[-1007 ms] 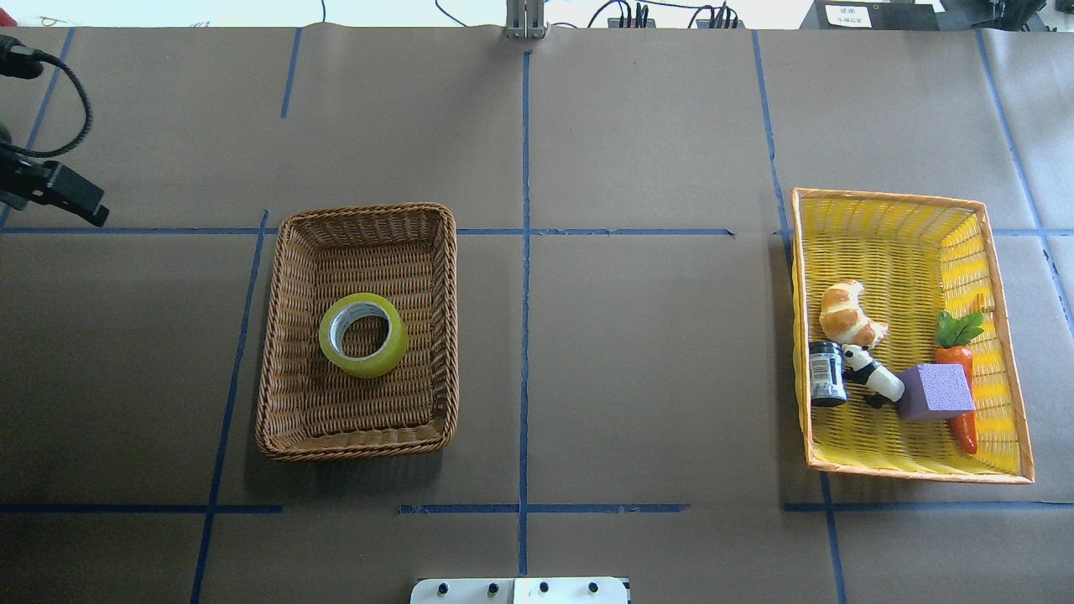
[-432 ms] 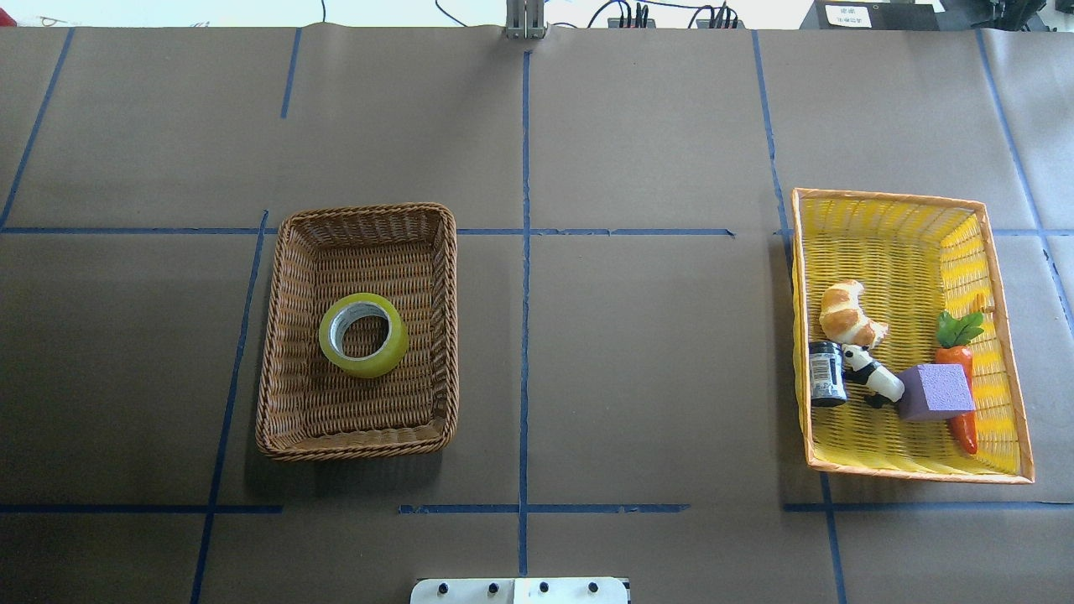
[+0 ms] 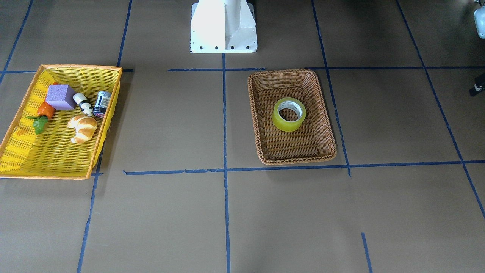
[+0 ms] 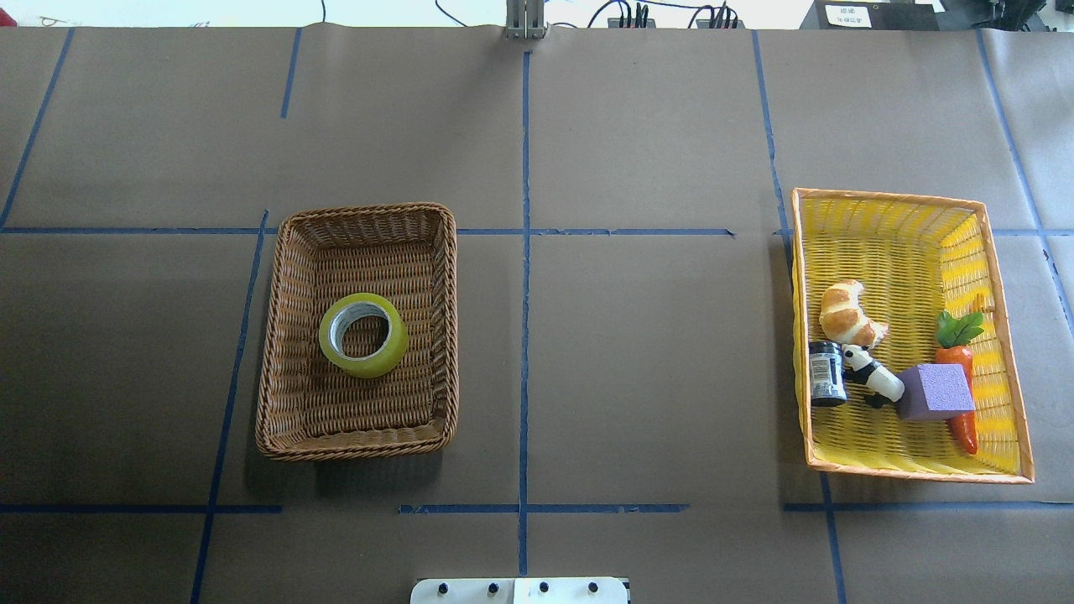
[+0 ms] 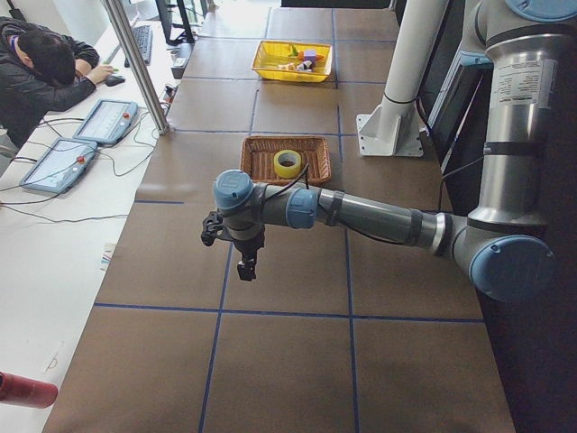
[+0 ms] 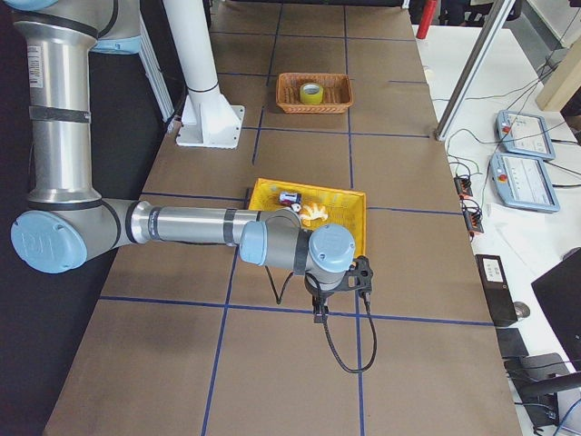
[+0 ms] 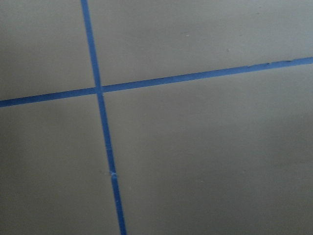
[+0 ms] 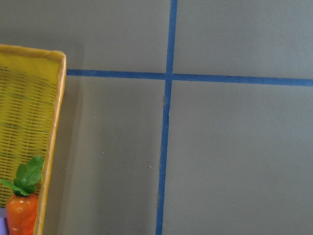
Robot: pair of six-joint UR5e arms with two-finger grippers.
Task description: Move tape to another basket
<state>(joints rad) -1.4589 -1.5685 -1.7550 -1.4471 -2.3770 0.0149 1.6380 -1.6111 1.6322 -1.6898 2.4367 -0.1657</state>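
The yellow-green tape (image 4: 363, 335) lies flat in the middle of the brown wicker basket (image 4: 361, 209) on the table's left half. It also shows in the front-facing view (image 3: 289, 114), inside the same basket (image 3: 288, 71). My left gripper (image 5: 245, 269) hangs over bare table well off to the left of that basket, apart from it. My right gripper (image 6: 320, 313) hangs beyond the yellow basket, past its outer side. Both show only in the side views, and both are open. Neither wrist view shows fingers.
The yellow, orange-rimmed basket (image 4: 889, 198) on the right holds a croissant (image 4: 849, 313), a small jar (image 4: 827, 372), a panda figure (image 4: 873, 375), a purple block (image 4: 935, 391) and a carrot (image 4: 956, 369). A person (image 5: 41, 68) sits at the far side bench.
The left gripper stood at the overhead view's left edge one second ago. It has since moved out of that view to the left. The tape and both baskets have not moved.
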